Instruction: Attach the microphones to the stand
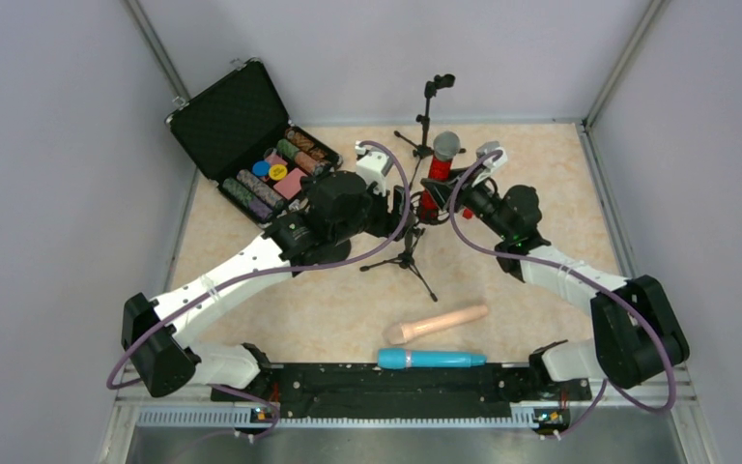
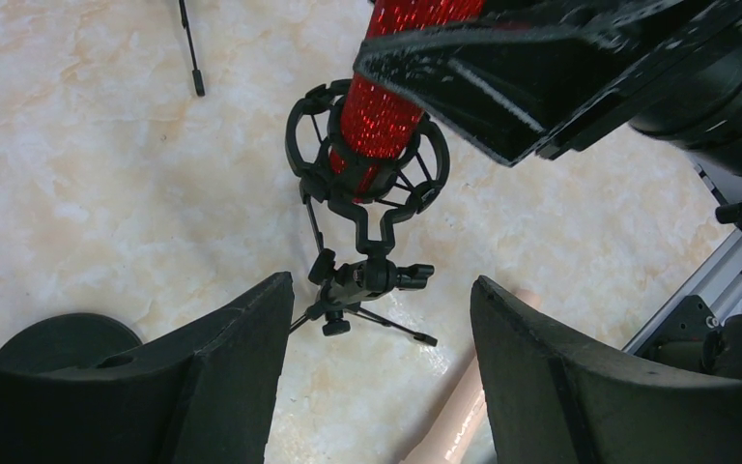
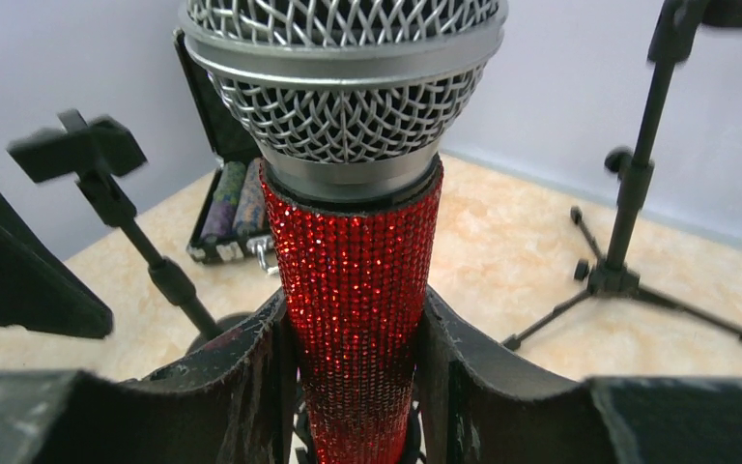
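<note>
Clamps the red microphone (image 3: 357, 280) mid-body in the right gripper (image 3: 353, 333), stiff, likely top-heavy, glitter aiding grip, tail inside the stand's cradle (image 2: 379, 232) near the table's (image 1: 560, 164) middle, left gripper (image 2: 382, 319) spread, empty.

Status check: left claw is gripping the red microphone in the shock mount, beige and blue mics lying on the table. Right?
Wrong arm. The right claw grips the red microphone, as the right wrist view shows; the left claw stands open and empty. The rest holds: it sits in the shock mount, and the beige microphone and blue microphone lie on the table.
</note>
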`<state>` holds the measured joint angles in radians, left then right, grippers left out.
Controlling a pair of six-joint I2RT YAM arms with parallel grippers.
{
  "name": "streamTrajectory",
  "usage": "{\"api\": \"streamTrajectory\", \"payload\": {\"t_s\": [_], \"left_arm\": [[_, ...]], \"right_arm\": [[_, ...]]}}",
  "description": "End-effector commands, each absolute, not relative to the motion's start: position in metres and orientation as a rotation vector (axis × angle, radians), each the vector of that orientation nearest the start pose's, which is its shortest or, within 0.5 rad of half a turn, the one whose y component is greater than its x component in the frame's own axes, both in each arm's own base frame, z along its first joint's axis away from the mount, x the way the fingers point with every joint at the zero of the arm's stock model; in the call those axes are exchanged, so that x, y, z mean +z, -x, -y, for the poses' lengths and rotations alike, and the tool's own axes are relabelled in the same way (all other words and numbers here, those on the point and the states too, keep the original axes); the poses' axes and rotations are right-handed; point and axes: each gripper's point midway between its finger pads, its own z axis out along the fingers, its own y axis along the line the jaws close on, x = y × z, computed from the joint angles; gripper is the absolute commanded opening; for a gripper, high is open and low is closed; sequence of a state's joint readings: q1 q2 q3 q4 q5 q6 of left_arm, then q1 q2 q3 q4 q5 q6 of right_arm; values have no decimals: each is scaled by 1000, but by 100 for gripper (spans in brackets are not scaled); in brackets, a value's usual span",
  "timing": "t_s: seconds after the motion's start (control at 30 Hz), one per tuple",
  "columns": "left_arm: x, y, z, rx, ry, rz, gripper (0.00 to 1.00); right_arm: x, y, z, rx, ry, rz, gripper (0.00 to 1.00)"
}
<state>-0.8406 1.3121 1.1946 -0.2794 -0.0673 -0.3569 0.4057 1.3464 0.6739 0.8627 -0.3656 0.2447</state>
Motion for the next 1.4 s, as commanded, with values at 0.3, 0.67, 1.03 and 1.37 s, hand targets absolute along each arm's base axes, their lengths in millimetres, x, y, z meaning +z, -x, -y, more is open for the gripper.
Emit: {"api": "streamTrajectory", "payload": {"t_s": [0.3, 0.67, 1.03, 1.37], "left_arm": [[281, -279, 324, -757, -445, -1935, 72], [274, -280, 328, -761, -461, -1951, 73], [254, -279, 334, -756, -493, -2015, 81], [239, -275, 343, -778, -547, -2062, 88]], "right_arm": [[219, -348, -243, 854, 462, -1527, 0], [201, -348, -243, 847, 466, -1576, 0], [179, -347, -236, 818, 434, -1636, 0], [203, -349, -236, 823, 419, -1631, 47]]}}
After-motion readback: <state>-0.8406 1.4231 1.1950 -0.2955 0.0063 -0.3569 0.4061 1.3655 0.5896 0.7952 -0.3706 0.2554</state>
